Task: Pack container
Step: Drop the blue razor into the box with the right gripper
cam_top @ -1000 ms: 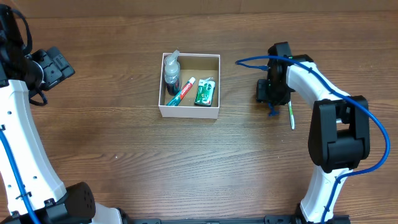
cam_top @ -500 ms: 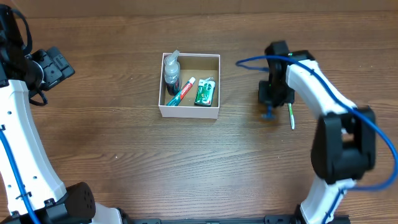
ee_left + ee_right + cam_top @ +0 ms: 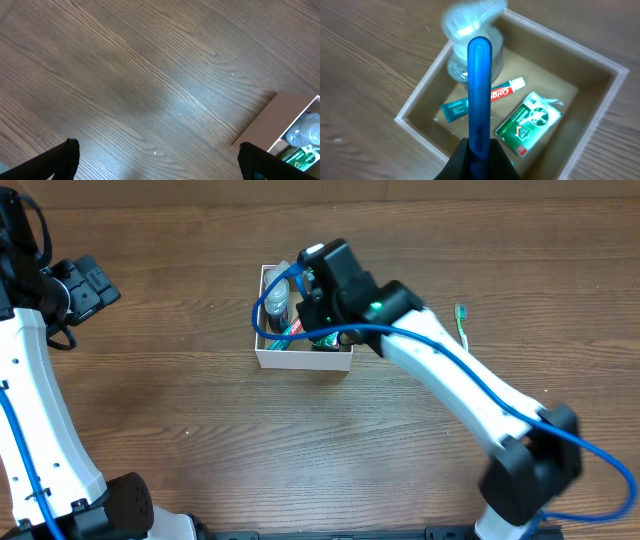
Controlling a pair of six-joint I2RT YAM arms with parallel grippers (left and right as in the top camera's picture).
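Observation:
The container (image 3: 300, 360), a square white-walled box with a brown inside, stands at the table's middle back. In the right wrist view the container (image 3: 420, 107) holds a clear bottle (image 3: 470, 22), a toothpaste tube (image 3: 509, 88) and a green packet (image 3: 530, 122). My right gripper (image 3: 320, 285) hangs over the container and is shut on a blue stick-shaped handle (image 3: 480, 85), which points over the box (image 3: 480, 146). My left gripper (image 3: 88, 285) is open and empty at the far left, well away from the container; its view (image 3: 160, 160) shows only the box's corner (image 3: 265, 127).
A green toothbrush (image 3: 462, 323) lies on the bare wooden table to the right of the container. The right arm's blue cable (image 3: 262, 310) loops over the box's left side.
My right arm has swung left from the spot beside the green toothbrush to over the container, carrying the blue handle. The left arm has not moved.

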